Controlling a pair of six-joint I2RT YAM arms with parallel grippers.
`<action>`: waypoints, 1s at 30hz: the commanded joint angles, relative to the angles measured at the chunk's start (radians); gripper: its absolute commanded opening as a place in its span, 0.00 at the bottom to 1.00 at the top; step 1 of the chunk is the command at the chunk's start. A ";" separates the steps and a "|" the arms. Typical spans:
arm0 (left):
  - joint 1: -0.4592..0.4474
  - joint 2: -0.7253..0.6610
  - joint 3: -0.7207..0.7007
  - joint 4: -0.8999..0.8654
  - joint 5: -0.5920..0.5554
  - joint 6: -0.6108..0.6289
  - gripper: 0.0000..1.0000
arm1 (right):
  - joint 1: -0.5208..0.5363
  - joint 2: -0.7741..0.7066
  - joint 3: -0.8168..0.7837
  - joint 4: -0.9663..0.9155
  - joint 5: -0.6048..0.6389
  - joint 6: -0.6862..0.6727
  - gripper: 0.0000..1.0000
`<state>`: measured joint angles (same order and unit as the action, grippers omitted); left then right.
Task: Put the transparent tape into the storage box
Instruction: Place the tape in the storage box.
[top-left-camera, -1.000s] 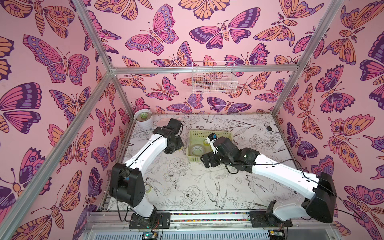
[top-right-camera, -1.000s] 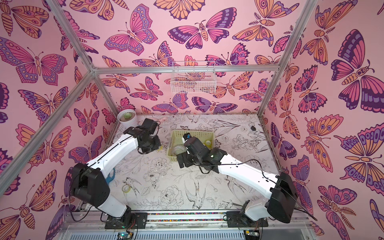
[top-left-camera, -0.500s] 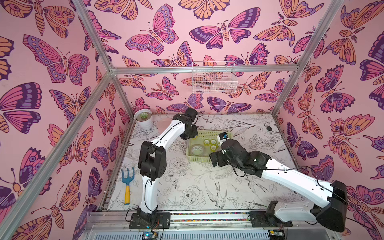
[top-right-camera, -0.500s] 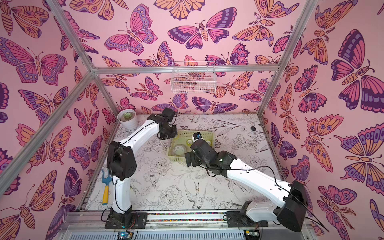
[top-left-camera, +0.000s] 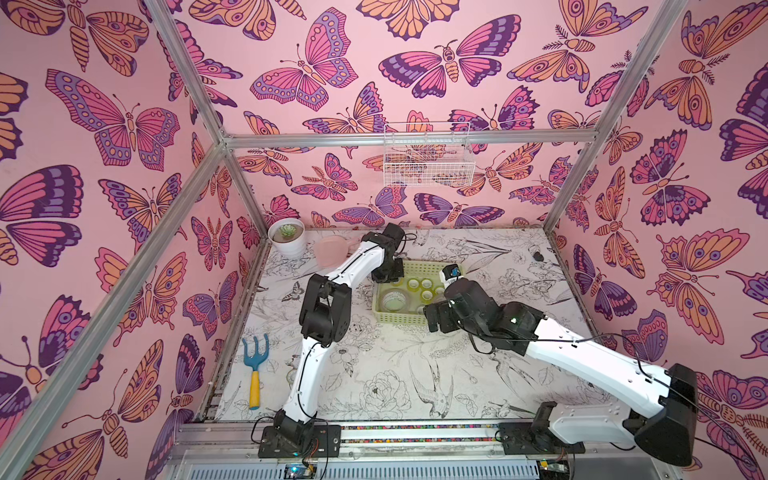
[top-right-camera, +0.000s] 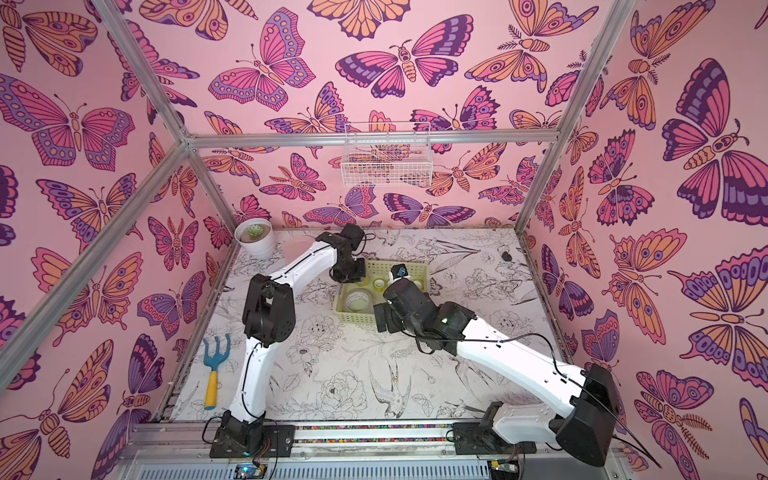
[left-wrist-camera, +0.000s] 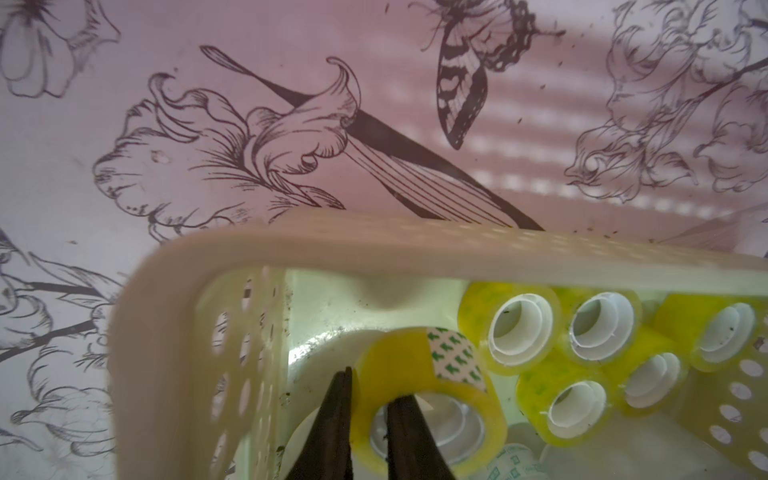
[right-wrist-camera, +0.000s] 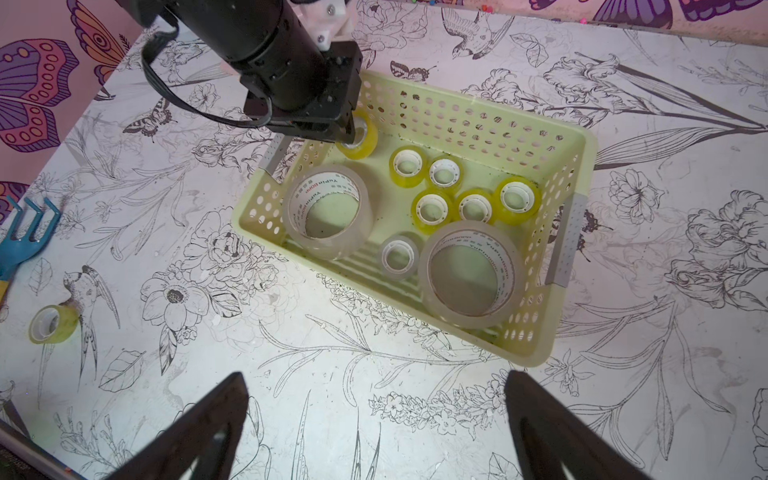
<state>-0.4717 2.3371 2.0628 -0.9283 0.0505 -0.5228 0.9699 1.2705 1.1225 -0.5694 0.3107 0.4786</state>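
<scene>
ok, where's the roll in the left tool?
In the right wrist view the roll hangs in the left tool, shut on its wall, inside the box's far-left corner, next to the big clear roll and two small yellow rolls.

My stereo head sits high above front rail (top-left-camera: 415, 432), looking down and inward; both top views share whole scene, storage box (top-left-camera: 401, 318) mid-frame; my left wrist camera hangs very near box corner, filling lower frame; my right wrist camera stands further back, whole box upper centre; I see same box in all views.
</scene>
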 joint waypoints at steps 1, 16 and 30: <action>-0.002 0.037 0.021 -0.034 0.001 0.018 0.05 | -0.007 0.003 0.005 -0.026 0.018 0.010 0.99; 0.000 0.142 0.095 -0.052 0.018 0.021 0.20 | -0.011 -0.002 0.002 -0.035 0.013 0.017 0.99; -0.001 -0.024 0.076 -0.073 0.024 0.000 0.43 | -0.014 -0.010 0.005 -0.033 0.026 0.012 0.99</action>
<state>-0.4763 2.4157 2.1509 -0.9710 0.0757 -0.5110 0.9630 1.2705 1.1225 -0.5770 0.3111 0.4828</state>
